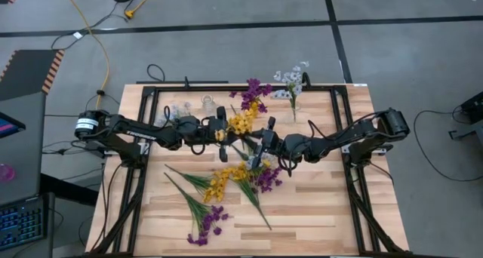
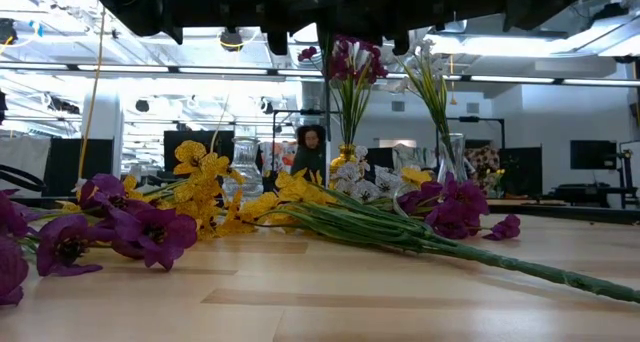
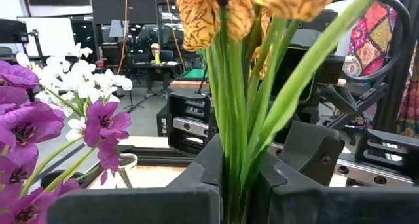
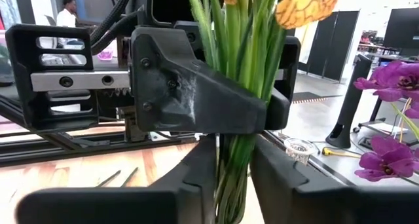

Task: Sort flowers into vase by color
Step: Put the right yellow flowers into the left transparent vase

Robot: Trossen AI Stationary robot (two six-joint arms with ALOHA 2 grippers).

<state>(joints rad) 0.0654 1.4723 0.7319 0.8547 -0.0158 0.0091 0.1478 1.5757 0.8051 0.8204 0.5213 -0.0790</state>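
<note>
text: none legible | labels: none | brands: none | numbers: none | signs: none

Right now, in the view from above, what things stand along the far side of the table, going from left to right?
Empty glass vases → vase with purple flowers → vase with white flowers.

Wooden table with loose flowers and vases
Yellow and purple flowers lie across its near middle; clear and gold vases stand along the far edge, two holding purple and white sprigs
</note>
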